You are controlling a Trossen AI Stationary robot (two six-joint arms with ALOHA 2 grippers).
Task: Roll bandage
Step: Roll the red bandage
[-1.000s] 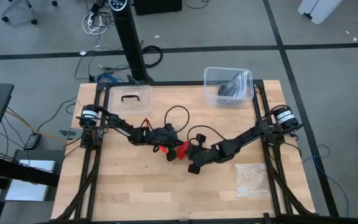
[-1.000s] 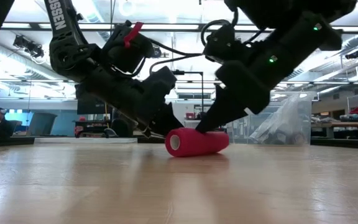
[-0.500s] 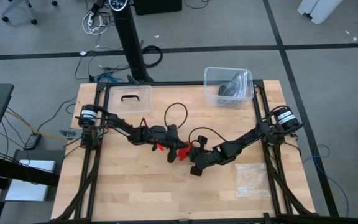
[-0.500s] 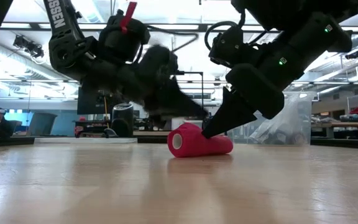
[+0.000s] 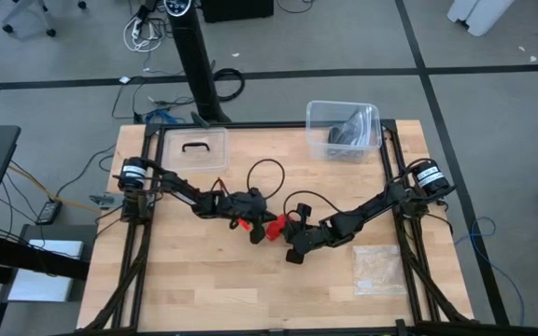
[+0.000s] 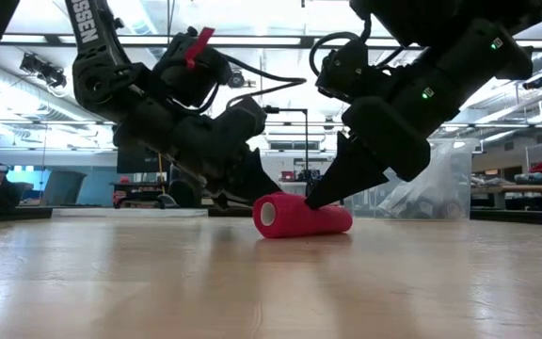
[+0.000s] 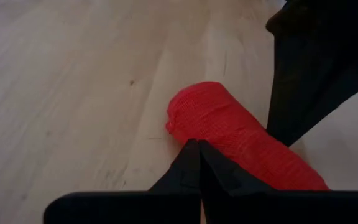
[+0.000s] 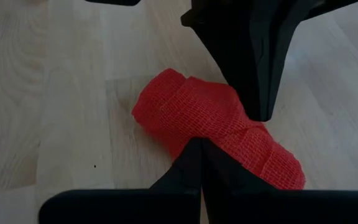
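Mid-table, on bare wood, the bandage (image 6: pixel 302 216) lies fully rolled, wedged between the left gripper (image 7: pixel 196 163) and right gripper (image 8: pixel 202 160), both pressed together at their tips. Uneven pushing could skid the roll or loosen its wraps.

Bright, even overhead light; ceiling lights (image 6: pixel 172 11) glare in the low view, silhouetting the arms; soft shadows
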